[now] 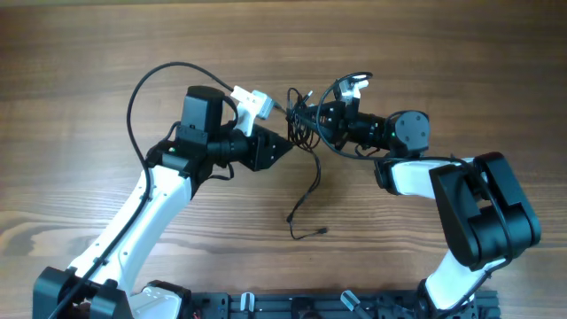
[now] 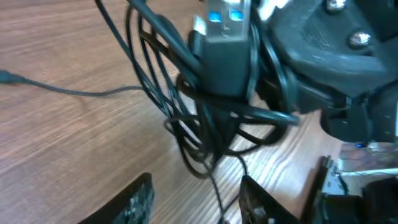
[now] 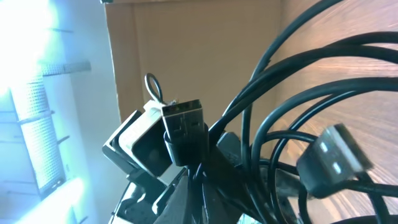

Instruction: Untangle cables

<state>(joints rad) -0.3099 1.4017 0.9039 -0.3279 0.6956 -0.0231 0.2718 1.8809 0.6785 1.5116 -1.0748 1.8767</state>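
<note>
The cables [image 1: 299,124] are a tangled knot of thin dark cords held well above the wooden table at centre. My right gripper [image 1: 315,116] comes in from the right and is shut on the cables [image 3: 280,124]. Two USB plugs [image 3: 185,130] stick out of the knot above the right gripper [image 3: 208,186]. My left gripper [image 1: 289,147] sits just left of and below the knot. In the left wrist view the left gripper [image 2: 196,202] is open below the cables [image 2: 205,124]. One thin strand [image 2: 217,190] runs between its fingers without touching them.
One loose strand [image 1: 312,190] trails from the knot toward the table's front and ends in a small plug [image 1: 321,231]. The left arm's thick black cable [image 1: 140,89] loops out at upper left. A black rail [image 1: 292,306] lines the front edge.
</note>
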